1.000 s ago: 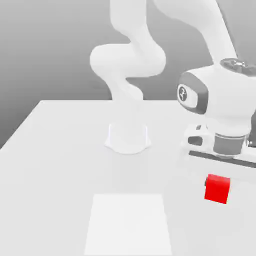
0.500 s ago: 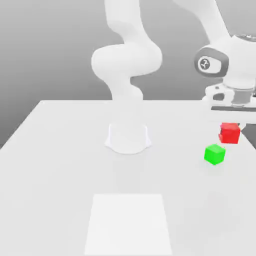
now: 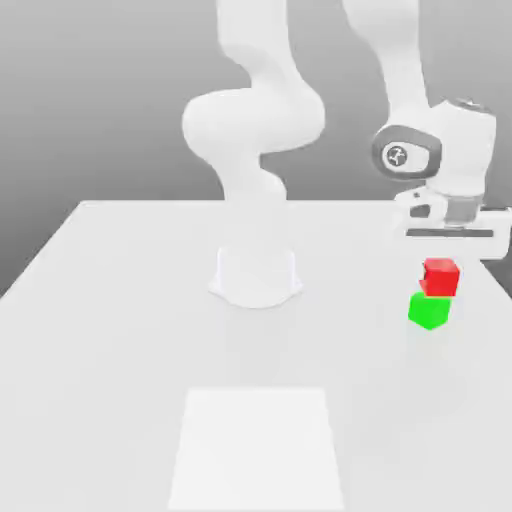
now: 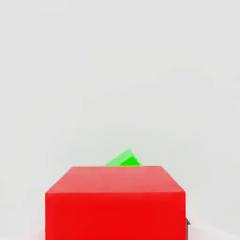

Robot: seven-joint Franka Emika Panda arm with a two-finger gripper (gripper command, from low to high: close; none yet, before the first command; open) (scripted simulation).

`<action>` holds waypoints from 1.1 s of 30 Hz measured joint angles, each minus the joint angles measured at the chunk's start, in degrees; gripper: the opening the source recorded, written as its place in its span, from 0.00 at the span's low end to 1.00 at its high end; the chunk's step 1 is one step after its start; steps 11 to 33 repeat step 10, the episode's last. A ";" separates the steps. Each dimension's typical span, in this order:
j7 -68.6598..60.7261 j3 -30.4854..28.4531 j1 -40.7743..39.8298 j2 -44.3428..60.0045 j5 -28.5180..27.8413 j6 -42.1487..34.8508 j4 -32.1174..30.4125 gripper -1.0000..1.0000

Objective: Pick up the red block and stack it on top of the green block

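Exterior view first: the arm (image 3: pixel 262 120) rises from its round base (image 3: pixel 256 276) at the back of the white table (image 3: pixel 120 330) and bends over to the exterior view's right, where the hand (image 3: pixel 452 185) hangs above two cubes. The red block (image 3: pixel 440 277) sits just under the hand, off the table, with the gripper (image 3: pixel 442 262) pinching it; the fingers themselves are hard to make out against the pale surface. The green block (image 3: pixel 429 310) rests on the table just below the red one and slightly toward the exterior view's left, so the two overlap at one corner in this picture; whether they touch cannot be told. A lighter square patch (image 3: pixel 256 448) lies on the table nearer the camera, well apart from both cubes.

Hand view looks past the red block (image 4: pixel 115 202), which looms large up close, and catches a corner of the green block (image 4: pixel 123 159) peeking from behind its far edge against the plain table (image 4: pixel 117 70).
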 joint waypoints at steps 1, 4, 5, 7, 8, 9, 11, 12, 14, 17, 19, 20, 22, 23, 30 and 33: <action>0.00 0.00 -1.11 0.00 0.00 0.00 0.00 1.00; 0.00 0.00 -2.83 0.00 0.00 0.00 0.00 1.00; 0.00 0.00 -3.10 0.00 0.00 0.00 0.00 1.00; 0.52 1.03 -0.28 0.32 -0.76 0.16 -0.02 1.00; -1.80 1.04 2.32 -0.91 2.59 -0.74 0.00 1.00; -4.12 0.24 3.87 -2.39 5.97 -1.93 0.05 1.00; -6.12 -0.83 5.03 -3.94 8.88 -3.21 0.10 1.00; -6.12 -0.83 5.03 -3.94 8.88 -3.21 0.10 1.00; -6.12 -0.83 5.03 -3.94 8.88 -3.21 0.10 1.00; -6.12 -0.83 5.03 -3.94 8.88 -3.21 0.10 1.00; -6.12 -0.83 5.03 -3.94 8.88 -3.21 0.10 1.00; -6.12 -0.83 5.03 -3.94 8.88 -3.21 0.10 1.00; -6.12 -0.83 5.03 -3.94 8.88 -3.21 0.10 1.00; -6.12 -0.83 5.03 -3.94 8.88 -3.21 0.10 1.00; -6.12 -0.83 5.03 -3.94 8.88 -3.21 0.10 1.00; -6.12 -0.83 5.03 -3.94 8.88 -3.21 0.10 1.00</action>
